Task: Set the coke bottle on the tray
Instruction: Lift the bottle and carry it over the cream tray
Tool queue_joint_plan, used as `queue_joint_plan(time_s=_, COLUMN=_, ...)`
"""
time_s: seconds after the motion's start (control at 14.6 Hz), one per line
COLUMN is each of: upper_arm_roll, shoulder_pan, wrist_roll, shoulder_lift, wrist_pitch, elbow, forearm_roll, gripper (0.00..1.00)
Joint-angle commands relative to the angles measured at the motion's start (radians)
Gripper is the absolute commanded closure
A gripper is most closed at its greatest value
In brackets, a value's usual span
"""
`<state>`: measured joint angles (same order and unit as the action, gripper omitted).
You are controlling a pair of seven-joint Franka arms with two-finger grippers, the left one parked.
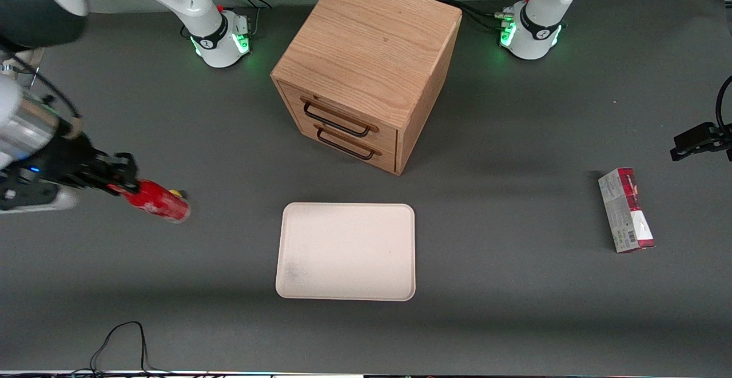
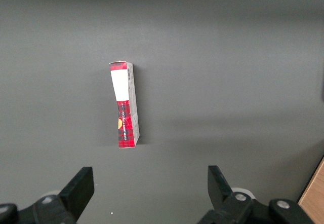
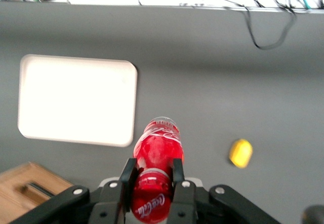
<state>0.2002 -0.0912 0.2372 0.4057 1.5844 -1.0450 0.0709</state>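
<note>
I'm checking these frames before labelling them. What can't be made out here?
- Coke bottle, front view: its gripped end is hidden by the gripper; the bottle's base is blurred.
- Small yellow object: blurred in the right wrist view and mostly hidden by the bottle in the front view, so it can't be identified.
- Carton: print too small to read.
- Tray, right wrist view: washed out, surface detail lost.

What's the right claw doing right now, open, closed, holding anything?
Right claw: closed on the coke bottle, held above the table at the working arm's end, not yet over the tray.
</note>
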Motion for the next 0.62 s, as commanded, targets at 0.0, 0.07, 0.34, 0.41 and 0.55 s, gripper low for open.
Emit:
queue_joint_plan(time_s=0.0, upper_arm_roll=0.093, shoulder_pan=0.007, wrist_roll=0.095, shoulder_lift=0.12, wrist_pitch=0.107, elbow=0.077, forearm_roll=0.055, gripper=1.0)
queue_joint_plan(time_s=0.07, upper_arm_roll=0.113, shoulder_pan=0.005, wrist_roll=0.1, shoulder_lift=0.151, wrist_pitch=0.147, elbow=0.077, forearm_roll=0.058, gripper=1.0)
queue_joint_plan(time_s=0.34, upper_arm_roll=0.182, shoulder_pan=-0.016, wrist_roll=0.174, shoulder_lift=0.303, wrist_pitch=0.314, elbow=0.074, forearm_roll=0.18, gripper=1.0)
queue_joint_plan(time_s=0.41, upper_arm_roll=0.194, shoulder_pan=-0.021, wrist_roll=0.195, shoulder_lift=0.335, wrist_pitch=0.36, elbow=0.068, forearm_roll=0.219, gripper=1.0)
queue_joint_plan(time_s=0.55, upper_arm_roll=0.202, shoulder_pan=-0.038, wrist_roll=0.203, shoulder_lift=0.395, wrist_pitch=0.417, elbow=0.065, forearm_roll=0.239, gripper=1.0)
